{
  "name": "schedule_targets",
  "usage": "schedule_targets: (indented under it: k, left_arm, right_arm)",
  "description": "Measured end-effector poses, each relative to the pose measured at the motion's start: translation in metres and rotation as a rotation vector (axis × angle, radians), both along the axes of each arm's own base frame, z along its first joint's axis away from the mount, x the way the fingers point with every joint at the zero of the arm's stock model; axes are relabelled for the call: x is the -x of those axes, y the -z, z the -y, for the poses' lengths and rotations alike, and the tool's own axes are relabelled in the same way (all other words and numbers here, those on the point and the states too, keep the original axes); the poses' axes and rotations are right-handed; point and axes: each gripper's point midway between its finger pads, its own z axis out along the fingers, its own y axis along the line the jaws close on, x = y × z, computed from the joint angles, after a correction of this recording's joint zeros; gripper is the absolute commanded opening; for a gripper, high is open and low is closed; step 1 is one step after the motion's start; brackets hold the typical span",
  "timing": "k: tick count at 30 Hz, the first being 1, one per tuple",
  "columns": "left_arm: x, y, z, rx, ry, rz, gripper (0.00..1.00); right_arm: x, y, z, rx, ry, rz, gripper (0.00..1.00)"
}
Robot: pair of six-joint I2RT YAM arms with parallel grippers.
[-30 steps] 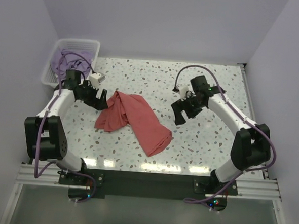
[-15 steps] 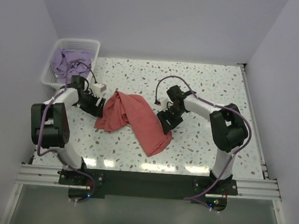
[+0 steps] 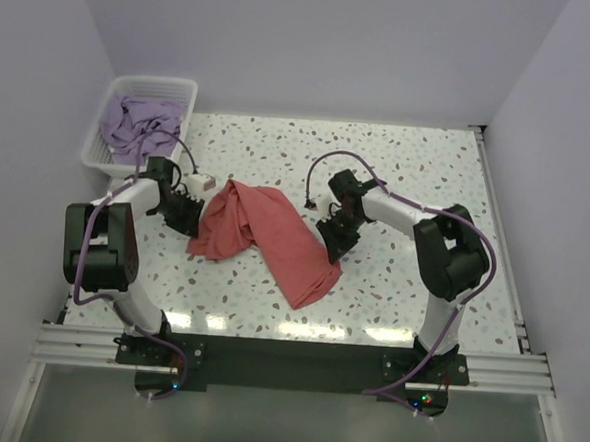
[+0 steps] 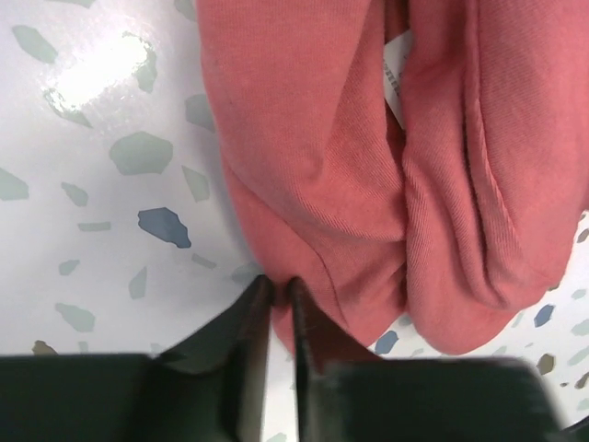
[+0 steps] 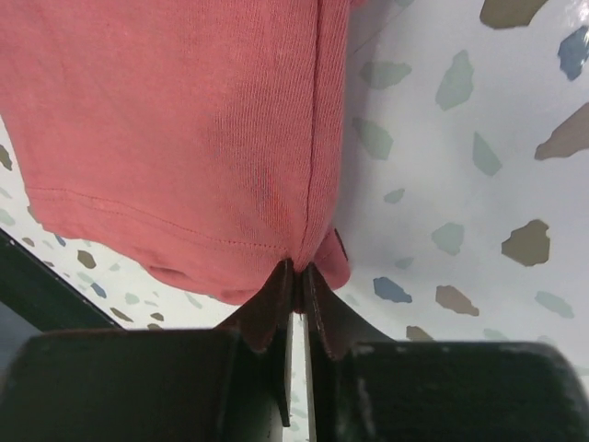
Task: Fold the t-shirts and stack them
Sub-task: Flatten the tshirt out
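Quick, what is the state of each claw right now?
Left claw: closed, pinching the edge of the coral-red t-shirt.
Right claw: closed, pinching the hem of the same t-shirt.

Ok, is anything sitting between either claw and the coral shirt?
Nothing visible. The right claw is shut on the hem of the coral shirt. The left claw is shut at the opposite edge, though its wrist view doesn't show whether cloth is caught.
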Motion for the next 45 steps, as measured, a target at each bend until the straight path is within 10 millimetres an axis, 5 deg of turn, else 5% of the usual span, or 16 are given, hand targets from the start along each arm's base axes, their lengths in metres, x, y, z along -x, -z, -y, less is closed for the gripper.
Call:
schedule_targets:
  k: [2, 9, 20, 34, 40, 45]
  left_arm:
    - [0.001, 0.000, 0.000, 0.000, -0.001, -0.003, 0.01]
    - [-0.012, -0.017, -0.003, -0.015, 0.000, 0.020, 0.00]
    - [-0.108, -0.150, -0.016, -0.075, 0.003, 0.423, 0.00]
    - [-0.145, -0.251, -0.015, -0.092, 0.004, 0.719, 0.00]
    - [-0.133, -0.252, 0.010, -0.033, 0.110, 0.729, 0.00]
    - [-0.061, -0.196, 0.050, -0.002, 0.313, 0.614, 0.00]
  right_arm:
    - [0.002, -0.003, 0.002, 0.004, -0.007, -0.001, 0.00]
    - [-0.005, -0.031, 0.022, 0.016, -0.009, 0.050, 0.00]
    - [-0.088, -0.117, 0.114, 0.091, 0.138, 0.319, 0.00]
    - [-0.124, -0.204, 0.183, 0.168, 0.292, 0.647, 0.00]
    - [-0.120, -0.227, 0.188, 0.171, 0.299, 0.739, 0.00]
    - [-0.080, -0.195, 0.195, 0.208, 0.221, 0.687, 0.00]
